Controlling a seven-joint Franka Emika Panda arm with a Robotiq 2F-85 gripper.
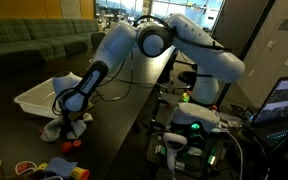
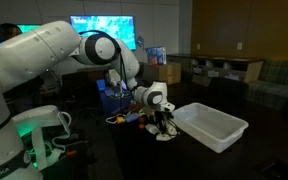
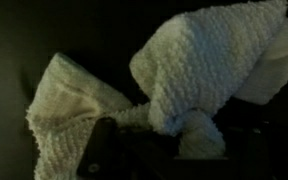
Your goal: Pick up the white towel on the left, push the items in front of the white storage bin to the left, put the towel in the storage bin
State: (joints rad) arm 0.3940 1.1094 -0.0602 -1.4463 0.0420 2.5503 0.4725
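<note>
In the wrist view, the small, soft white towel point(image 3: 199, 65) of nubbly cloth fills most of the picture. It is bunched into thick folds, with a twisted knot of cloth low in the middle. A dark finger point(image 3: 102, 152) shows at the bottom edge, against the cloth.

In an exterior view, the black Robotiq gripper point(image 1: 72, 108) on the white Panda arm point(image 1: 199, 50) points down. It is clenched on the towel point(image 1: 62, 127), which hangs crumpled below it, down to the dark tabletop point(image 1: 124, 120). The cloth's lower end rests on the table.

Just beside the towel lies a small red and orange piece point(image 1: 71, 145). More of the little multicoloured toy items point(image 1: 34, 168), in red, yellow and blue, sit at the picture's bottom edge.

Behind the gripper stands the shallow, rectangular white plastic storage bin point(image 1: 34, 98) with a flared rim. The towel is outside it, near its front side. In both exterior views the bin point(image 2: 219, 128) looks empty.

A green sofa point(image 1: 34, 45) lines the far wall.
</note>
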